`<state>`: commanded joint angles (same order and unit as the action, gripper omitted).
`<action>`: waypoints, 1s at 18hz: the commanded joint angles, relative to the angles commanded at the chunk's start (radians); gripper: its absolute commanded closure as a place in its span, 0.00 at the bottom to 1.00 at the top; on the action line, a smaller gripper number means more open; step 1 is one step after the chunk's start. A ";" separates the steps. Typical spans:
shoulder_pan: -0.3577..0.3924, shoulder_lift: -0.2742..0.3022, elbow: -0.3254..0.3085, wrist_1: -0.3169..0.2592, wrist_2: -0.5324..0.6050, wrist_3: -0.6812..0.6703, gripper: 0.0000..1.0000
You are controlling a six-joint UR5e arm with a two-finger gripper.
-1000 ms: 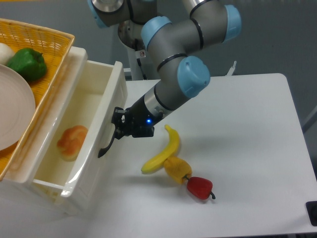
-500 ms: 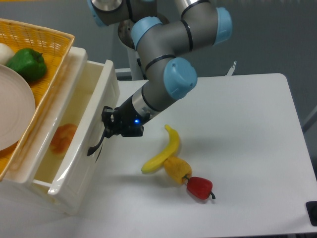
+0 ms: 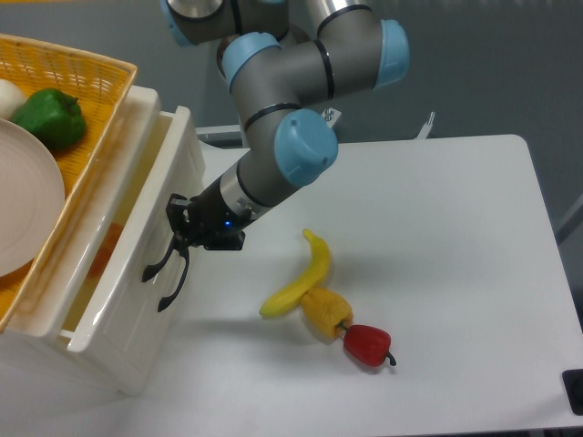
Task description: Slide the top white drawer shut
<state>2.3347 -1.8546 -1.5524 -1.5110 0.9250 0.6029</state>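
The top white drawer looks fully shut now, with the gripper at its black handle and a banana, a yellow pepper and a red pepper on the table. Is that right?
Not quite: the top white drawer is only partly closed; the camera view shows a gap of its interior still open. The rest holds: the gripper is at the black handle, and the banana, yellow pepper and red pepper lie on the table.

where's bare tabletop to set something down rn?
Free: the right half of the table, from the banana out to the right edge, and the front strip below the red pepper. Crowded: the left, where the claw presses the top white drawer, and the fruit cluster at centre.
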 joint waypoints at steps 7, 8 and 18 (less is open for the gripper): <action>-0.021 0.000 -0.002 0.002 0.005 -0.002 1.00; -0.021 0.000 -0.002 0.002 0.005 -0.002 1.00; 0.090 0.003 0.005 0.002 0.104 0.002 0.77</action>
<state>2.4250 -1.8515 -1.5478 -1.5094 1.0292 0.6044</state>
